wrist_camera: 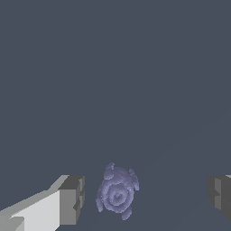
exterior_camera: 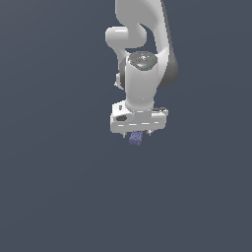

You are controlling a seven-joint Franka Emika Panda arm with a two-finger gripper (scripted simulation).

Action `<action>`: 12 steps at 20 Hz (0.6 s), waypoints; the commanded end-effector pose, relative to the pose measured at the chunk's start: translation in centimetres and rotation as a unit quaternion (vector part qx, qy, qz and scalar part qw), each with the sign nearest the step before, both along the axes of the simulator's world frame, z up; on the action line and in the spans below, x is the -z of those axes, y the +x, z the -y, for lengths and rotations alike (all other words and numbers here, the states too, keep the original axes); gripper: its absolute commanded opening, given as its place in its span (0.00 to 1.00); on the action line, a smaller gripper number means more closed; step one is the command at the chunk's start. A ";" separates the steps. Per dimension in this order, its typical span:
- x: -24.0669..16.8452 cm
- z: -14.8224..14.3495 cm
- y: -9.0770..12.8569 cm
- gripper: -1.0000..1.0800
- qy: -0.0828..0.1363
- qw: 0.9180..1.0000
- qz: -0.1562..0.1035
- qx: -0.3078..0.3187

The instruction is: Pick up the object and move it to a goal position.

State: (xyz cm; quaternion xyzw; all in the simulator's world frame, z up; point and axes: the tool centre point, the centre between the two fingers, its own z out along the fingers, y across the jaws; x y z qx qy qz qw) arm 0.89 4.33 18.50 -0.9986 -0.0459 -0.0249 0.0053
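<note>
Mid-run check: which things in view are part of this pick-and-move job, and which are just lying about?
Part of the job:
- bluish-purple blob, between the open fingers
- gripper

Just lying about:
- nothing else shows; only the plain dark surface

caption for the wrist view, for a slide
Open gripper fingers straddling the small bluish-purple blob, not yet grasped.

In the exterior view the gripper (exterior_camera: 136,134) body hides the top of the object (exterior_camera: 136,139), and its fingertips can be seen. In the wrist view one finger (wrist_camera: 220,195) is cut by the picture's edge.
</note>
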 end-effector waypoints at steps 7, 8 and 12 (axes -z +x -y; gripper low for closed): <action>0.3 1.4 0.3 0.96 0.006 1.000 0.000 0.023; 0.4 1.8 0.3 0.96 0.008 1.000 0.000 0.029; 0.5 2.3 0.4 0.96 0.010 0.999 0.000 0.038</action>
